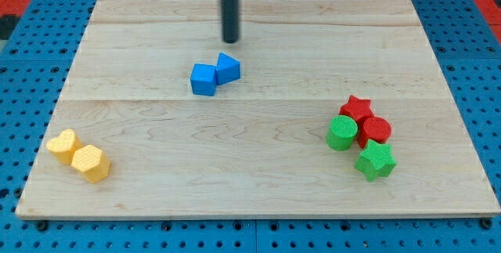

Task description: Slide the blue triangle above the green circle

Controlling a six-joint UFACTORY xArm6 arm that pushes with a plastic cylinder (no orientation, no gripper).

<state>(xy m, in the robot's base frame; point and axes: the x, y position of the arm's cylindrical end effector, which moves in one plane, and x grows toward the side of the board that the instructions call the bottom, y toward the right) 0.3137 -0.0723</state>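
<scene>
The blue triangle [228,68] sits left of the board's middle, touching a blue cube [203,79] on its left. The green circle [342,133] stands at the view's right, in a cluster with other blocks. My tip [230,41] is at the end of the dark rod, just above the blue triangle toward the view's top, with a small gap between them.
A red star [356,109], a red cylinder [375,131] and a green star [375,160] crowd around the green circle. A yellow heart [62,143] and a yellow hexagon [91,163] lie at the bottom left. The wooden board [258,190] rests on a blue pegboard.
</scene>
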